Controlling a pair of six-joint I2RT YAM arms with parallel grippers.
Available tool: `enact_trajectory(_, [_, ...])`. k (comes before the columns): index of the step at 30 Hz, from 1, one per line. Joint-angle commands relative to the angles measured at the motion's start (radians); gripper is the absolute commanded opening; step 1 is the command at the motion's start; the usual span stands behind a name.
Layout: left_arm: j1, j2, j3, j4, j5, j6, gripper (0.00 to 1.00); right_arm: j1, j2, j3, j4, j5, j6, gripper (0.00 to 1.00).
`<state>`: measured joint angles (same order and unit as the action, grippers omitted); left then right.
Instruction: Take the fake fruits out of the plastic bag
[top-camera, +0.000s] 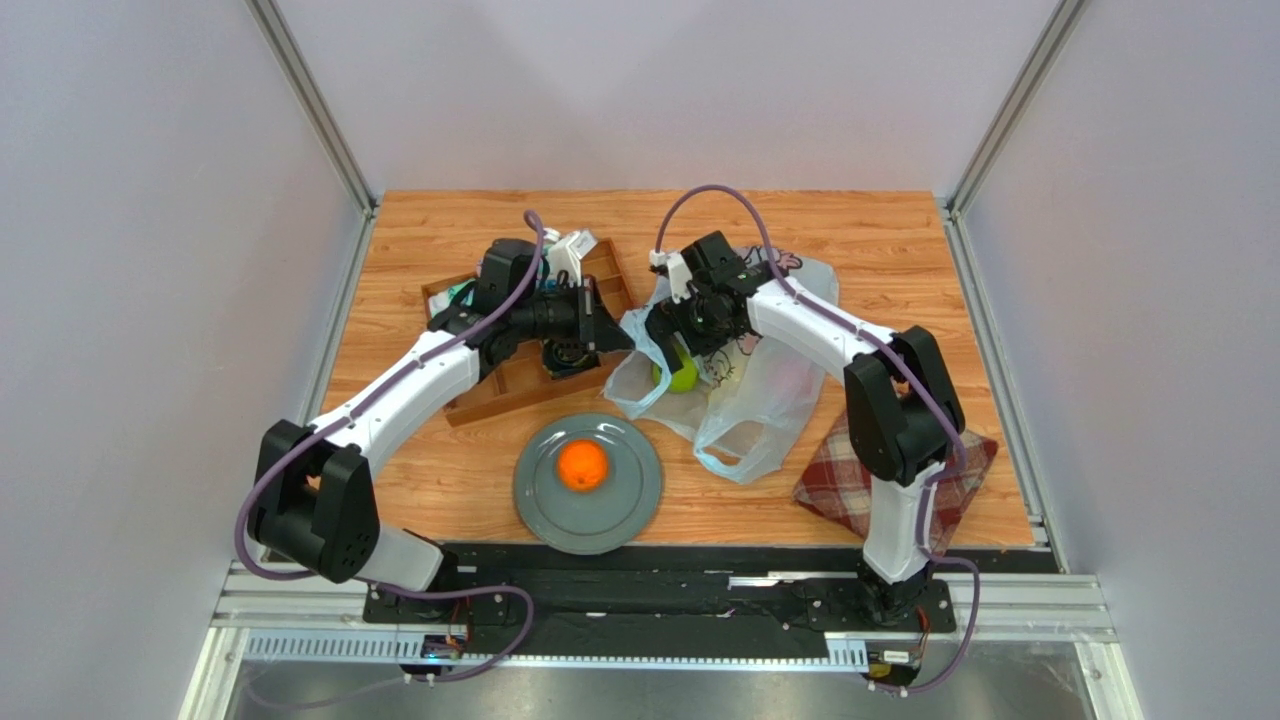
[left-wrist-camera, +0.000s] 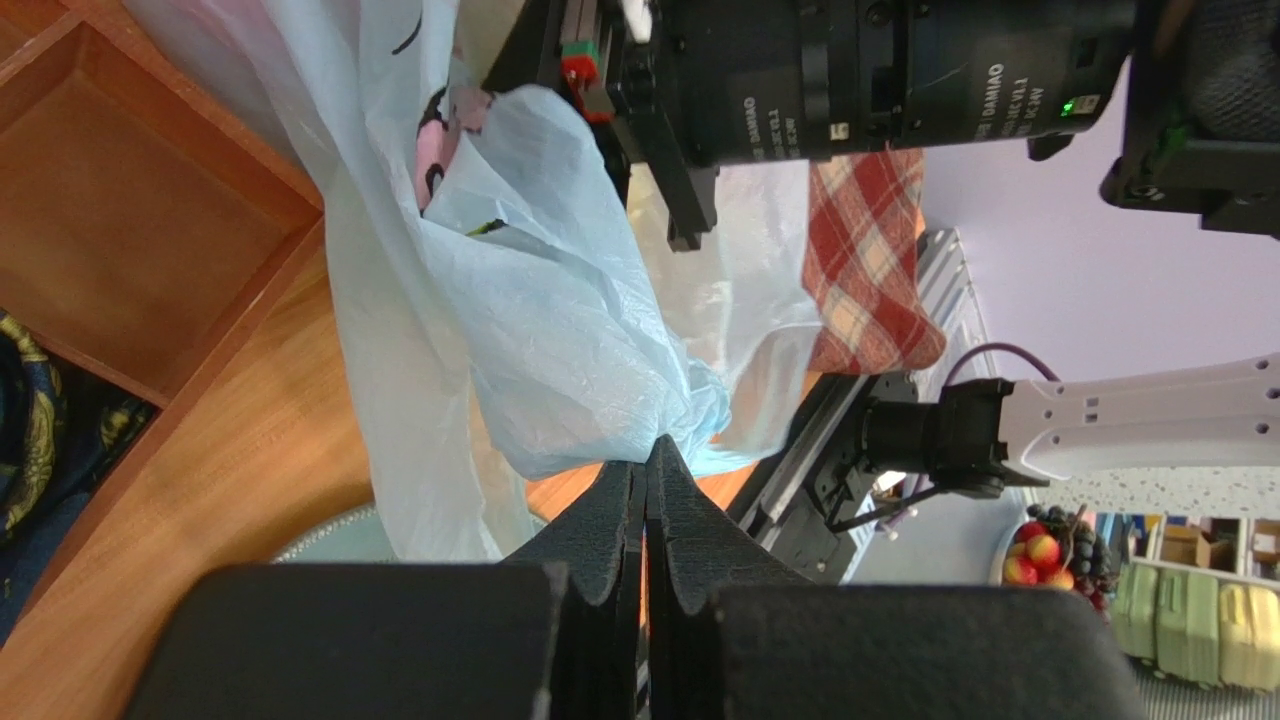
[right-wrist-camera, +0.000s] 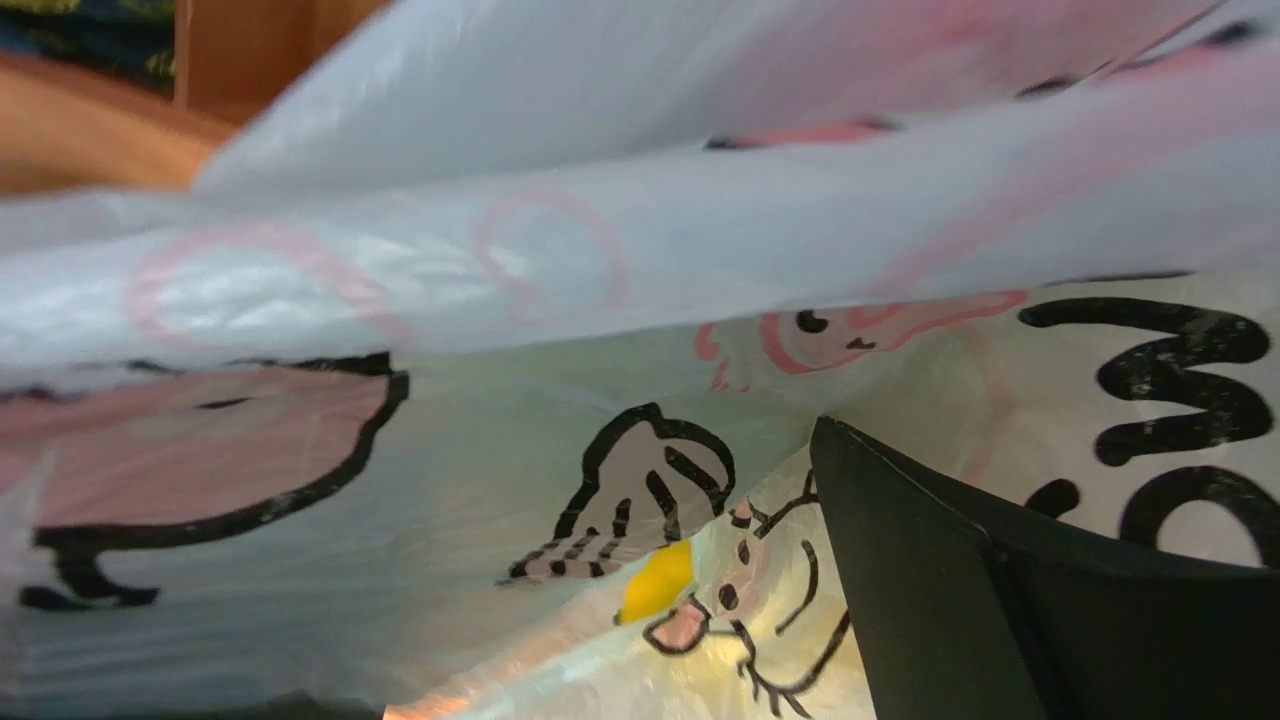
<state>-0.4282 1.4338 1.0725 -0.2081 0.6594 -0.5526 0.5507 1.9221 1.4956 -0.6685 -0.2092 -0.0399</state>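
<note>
- Wooden tray sat far left on the counter and played no part in the job. Left arm stretched across it toward the bag.
- Left jaws were pressed together on the left edge of the plastic bag, with film pinched at the tips. My read: it held the mouth up and open to give the other arm access.
- Grey plate sat front centre with the orange on it. One fruit was out, so the plate looked like the drop spot.
- Bag lay right of centre with its handle loops toward the near edge. Green apple showed at the mouth, inside the film.
- Right arm arched over the bag, right jaws buried in it beside that apple. Wrist view showed only one finger and printed film, but the jaws were apart. Yellow patch showed through the film, possibly another fruit.
- Red plaid cloth lay far right, clear of the bag.
</note>
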Motion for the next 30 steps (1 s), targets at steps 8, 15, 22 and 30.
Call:
enact_trajectory(8, [0.017,0.091,0.099,0.119,0.077,-0.041,0.0,0.014,-0.265,-0.038,-0.092,-0.125,-0.11,0.95])
enact_trajectory(15, [0.026,0.135,0.139,0.173,0.137,-0.109,0.0,0.069,-0.308,-0.138,-0.112,-0.303,-0.132,0.72])
enact_trajectory(22, [0.04,0.109,0.104,0.194,0.135,-0.128,0.0,0.083,-0.233,-0.152,-0.082,-0.279,-0.118,0.62])
enact_trajectory(30, [0.051,0.091,0.089,0.176,0.143,-0.112,0.0,-0.015,-0.147,-0.057,-0.089,-0.222,-0.075,0.63])
